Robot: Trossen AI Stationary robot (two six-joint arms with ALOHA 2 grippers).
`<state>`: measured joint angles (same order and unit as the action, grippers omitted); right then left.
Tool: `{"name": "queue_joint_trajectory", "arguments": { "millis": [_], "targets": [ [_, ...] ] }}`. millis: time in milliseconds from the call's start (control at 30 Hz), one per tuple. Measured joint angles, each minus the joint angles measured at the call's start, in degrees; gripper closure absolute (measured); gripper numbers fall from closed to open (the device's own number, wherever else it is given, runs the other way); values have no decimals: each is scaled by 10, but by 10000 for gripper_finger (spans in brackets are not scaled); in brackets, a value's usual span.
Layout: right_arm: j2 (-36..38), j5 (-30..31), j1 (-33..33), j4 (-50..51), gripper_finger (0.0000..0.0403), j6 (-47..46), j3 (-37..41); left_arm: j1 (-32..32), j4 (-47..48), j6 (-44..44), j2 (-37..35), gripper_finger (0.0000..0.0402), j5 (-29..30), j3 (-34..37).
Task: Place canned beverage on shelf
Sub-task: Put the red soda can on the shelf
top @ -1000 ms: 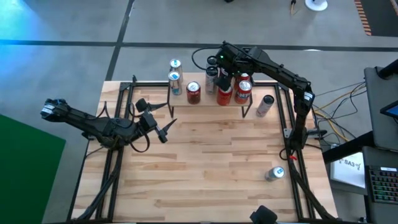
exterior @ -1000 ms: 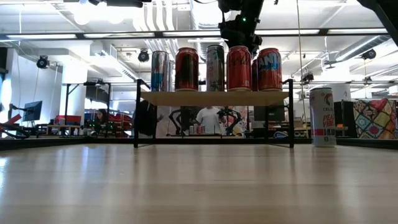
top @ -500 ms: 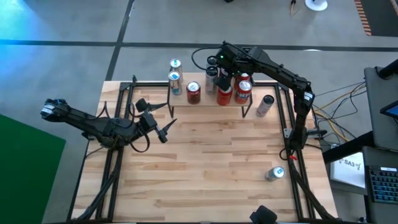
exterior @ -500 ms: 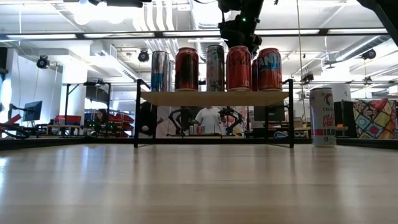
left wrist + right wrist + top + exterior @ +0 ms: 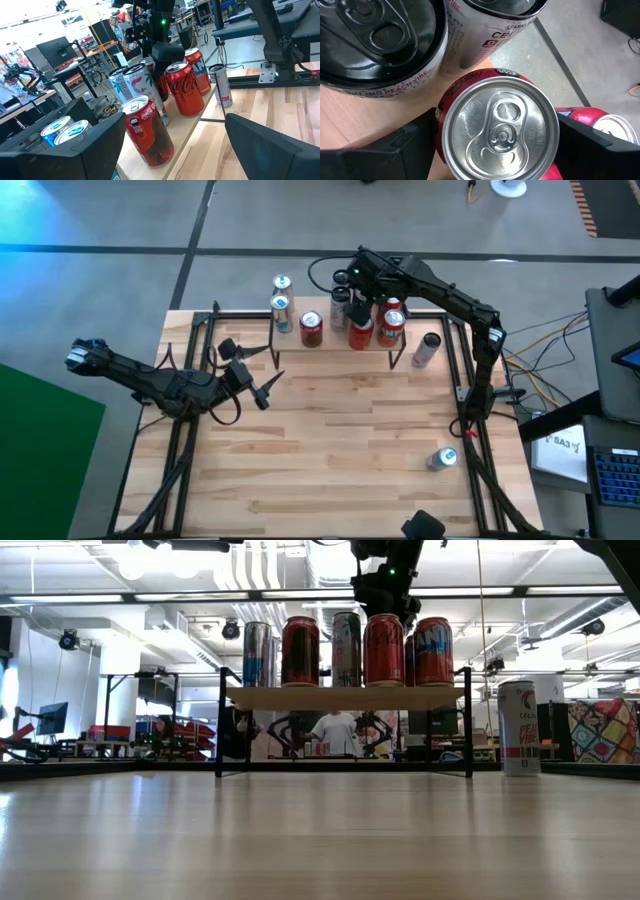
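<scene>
The shelf (image 5: 345,698) stands at the table's far middle and carries several upright cans. My right gripper (image 5: 358,298) reaches down from above into the shelf's far row. Its fingers are shut on a red cola can (image 5: 500,132), which the nearer red can (image 5: 385,650) hides in the low view. The left wrist view shows the right gripper (image 5: 167,52) on top of that can. My left gripper (image 5: 255,375) is open and empty over the table's left part, facing the shelf. My right gripper has the red cola can pinched between its two fingers, one finger (image 5: 415,145) on each side of the can's upper wall (image 5: 440,117). The fingers come from above, pointing down. The can is upright among the other cans on the shelf; its base is hidden.
A white can (image 5: 427,348) stands on the table just right of the shelf. Another can (image 5: 441,458) stands near the table's right near corner. Two white cans (image 5: 375,40) stand close against the held can. People show in the room behind (image 5: 335,730).
</scene>
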<state>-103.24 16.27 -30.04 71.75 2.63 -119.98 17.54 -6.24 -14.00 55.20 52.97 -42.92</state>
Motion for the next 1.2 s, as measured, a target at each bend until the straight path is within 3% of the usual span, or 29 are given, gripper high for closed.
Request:
{"name": "queue_joint_trajectory", "arguments": {
  "millis": [667, 967, 1200],
  "targets": [
    [0, -2, 0, 4, 92, 1, 0, 0, 0, 0, 0, 77, 0, 0],
    [0, -21, 0, 16, 92, 83, 0, 0, 0, 0, 0, 77, 0, 0],
    [0, -17, -1, 1, 92, 89, 0, 0, 0, 0, 0, 77, 0, 0]
  ]
}}
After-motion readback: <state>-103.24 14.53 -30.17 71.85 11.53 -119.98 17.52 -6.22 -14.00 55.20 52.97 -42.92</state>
